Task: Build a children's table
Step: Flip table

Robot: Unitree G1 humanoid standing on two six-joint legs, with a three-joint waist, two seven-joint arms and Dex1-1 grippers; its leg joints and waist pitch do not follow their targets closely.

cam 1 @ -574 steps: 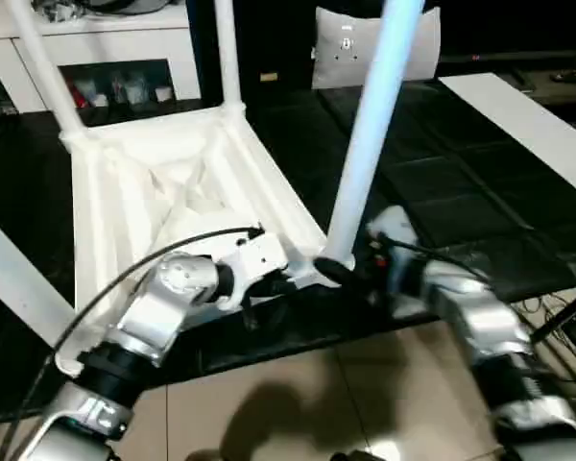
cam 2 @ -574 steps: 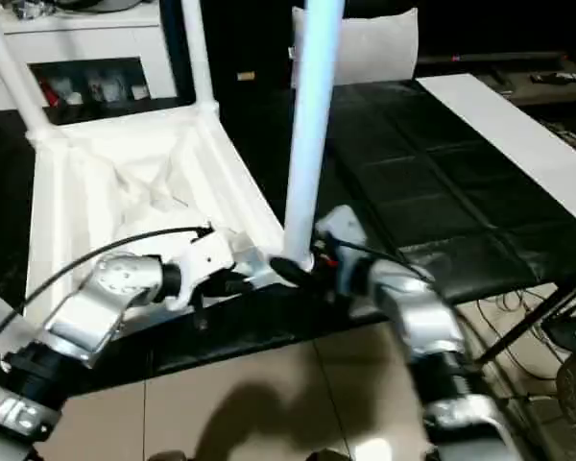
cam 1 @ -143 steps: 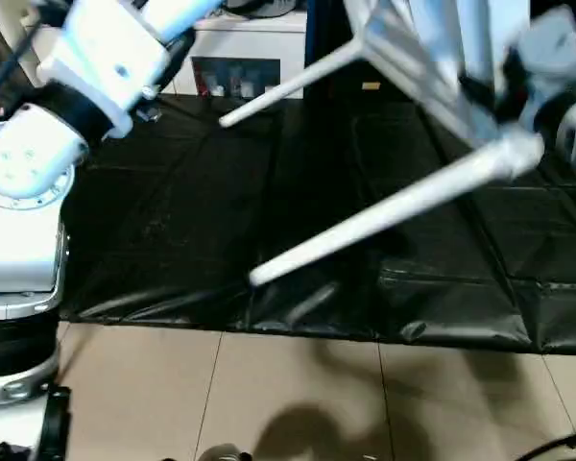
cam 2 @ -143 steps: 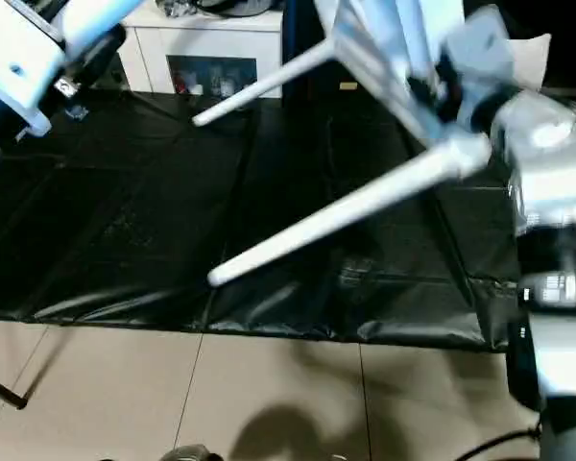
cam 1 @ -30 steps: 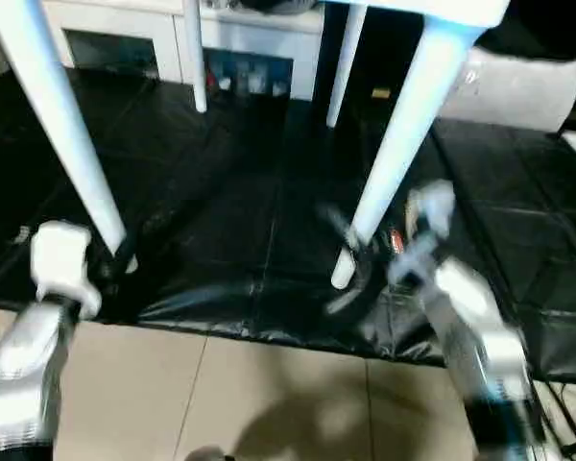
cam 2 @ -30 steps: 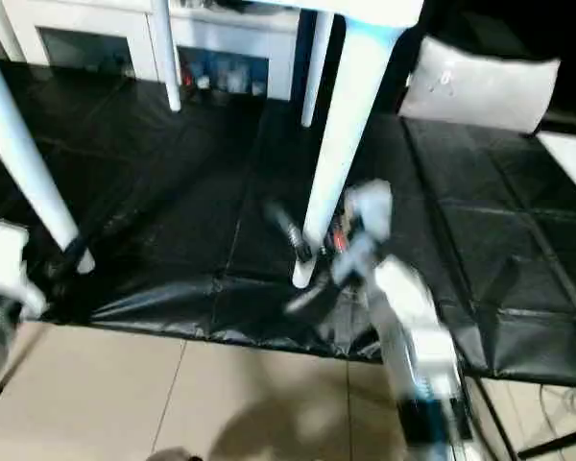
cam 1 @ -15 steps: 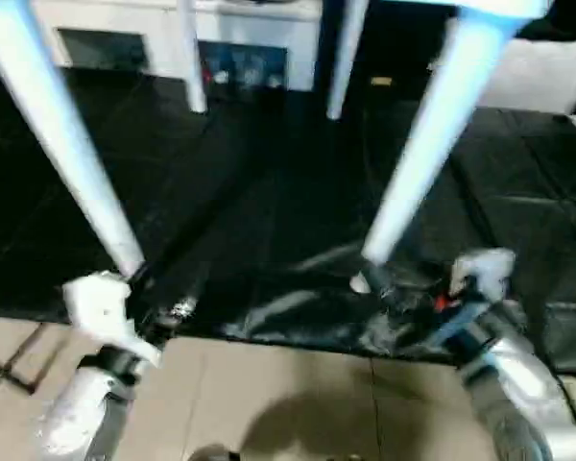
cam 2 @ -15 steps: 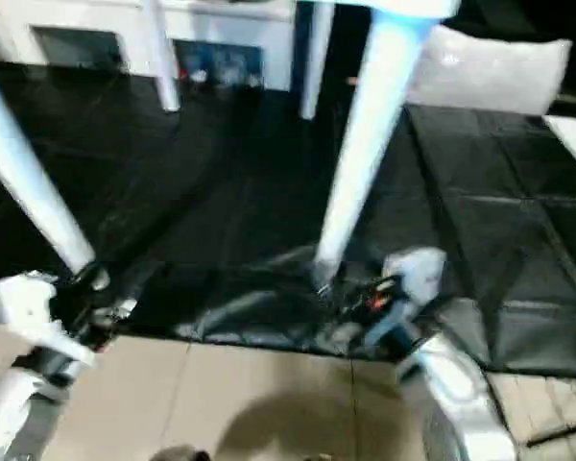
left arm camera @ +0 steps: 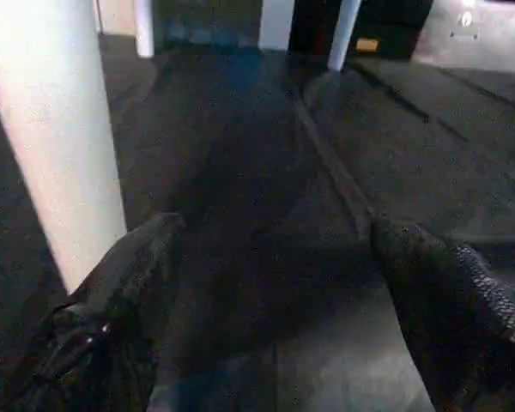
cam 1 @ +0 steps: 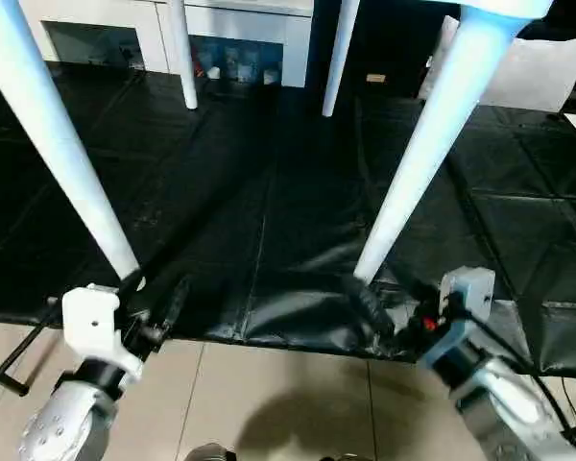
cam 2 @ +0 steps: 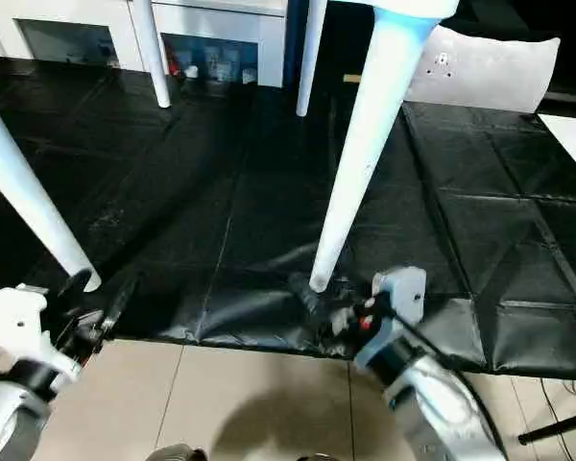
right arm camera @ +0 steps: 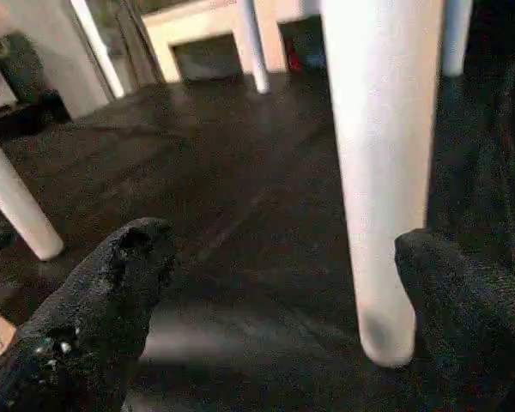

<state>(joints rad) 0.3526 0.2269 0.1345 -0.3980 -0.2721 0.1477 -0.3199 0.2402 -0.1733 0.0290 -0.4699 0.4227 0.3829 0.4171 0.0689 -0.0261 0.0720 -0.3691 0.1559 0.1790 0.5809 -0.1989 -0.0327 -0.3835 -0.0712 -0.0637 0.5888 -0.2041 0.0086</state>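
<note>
Table legs (cam 1: 432, 134): four, all standing on the black cover
Grippers: two, left gripper (cam 1: 158, 307) and right gripper (cam 1: 379, 303)
White cabinet (cam 1: 240, 24): one
White pillow (cam 2: 485, 72): one

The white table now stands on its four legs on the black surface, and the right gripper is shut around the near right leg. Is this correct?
Not quite. The table does stand on its four legs on the black surface, but the right gripper is open, not shut on the near right leg. The right wrist view shows its two fingers spread wide, the leg standing free beyond them.
</note>
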